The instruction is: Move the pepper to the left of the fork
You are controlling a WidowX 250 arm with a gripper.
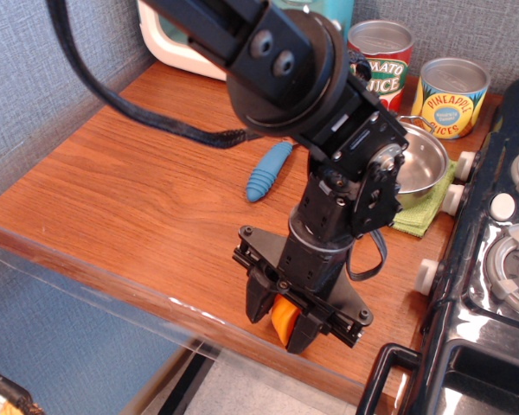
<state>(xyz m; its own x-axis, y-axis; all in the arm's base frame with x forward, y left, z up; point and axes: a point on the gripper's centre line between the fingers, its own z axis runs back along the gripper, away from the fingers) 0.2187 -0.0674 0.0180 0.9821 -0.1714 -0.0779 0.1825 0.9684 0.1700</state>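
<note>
The orange pepper (283, 316) sits at the front edge of the wooden counter, mostly hidden between my gripper's fingers. My gripper (281, 324) points straight down over it and its black fingers are closed tight on both sides of the pepper. The fork's ribbed blue handle (267, 171) lies on the counter behind and to the left of the gripper; its tines are hidden behind the arm.
A steel pot (419, 164) on a green cloth (422, 216) stands at the right. Tomato can (380, 69) and pineapple can (451, 95) stand at the back. A toy stove (493, 259) is at the right; the counter's front edge (156, 290) is just below the gripper.
</note>
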